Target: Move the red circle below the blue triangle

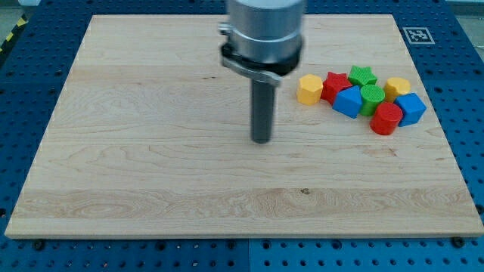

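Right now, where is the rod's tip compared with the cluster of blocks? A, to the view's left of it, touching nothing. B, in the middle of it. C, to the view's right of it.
A: my tip rests on bare board, apart from the yellow block, the cluster's leftmost.

My tip (261,140) upright, rod vertical.

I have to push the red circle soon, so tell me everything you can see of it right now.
The red circle is a short, glossy red cylinder, plastic by its look, standing flat on the wooden board at the bottom edge of the block cluster on the view's right. It sits against the blue block on its right and just below the green round block. My tip is well off to its left, touching nothing.
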Motion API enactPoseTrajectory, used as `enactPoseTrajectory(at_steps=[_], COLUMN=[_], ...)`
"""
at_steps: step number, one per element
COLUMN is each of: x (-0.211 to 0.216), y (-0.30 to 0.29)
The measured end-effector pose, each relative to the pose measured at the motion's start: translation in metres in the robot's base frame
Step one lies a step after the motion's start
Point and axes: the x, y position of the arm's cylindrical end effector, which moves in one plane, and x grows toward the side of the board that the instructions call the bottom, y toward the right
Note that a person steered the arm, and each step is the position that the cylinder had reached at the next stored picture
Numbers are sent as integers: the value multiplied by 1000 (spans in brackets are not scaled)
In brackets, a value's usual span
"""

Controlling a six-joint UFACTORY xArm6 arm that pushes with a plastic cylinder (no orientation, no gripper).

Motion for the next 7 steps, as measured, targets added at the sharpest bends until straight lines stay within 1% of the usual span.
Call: enactPoseTrajectory(at_steps=[1, 3, 4, 5, 6, 7], x=[14, 22, 23, 23, 1, -43], y=[62, 180, 182, 235, 284, 286])
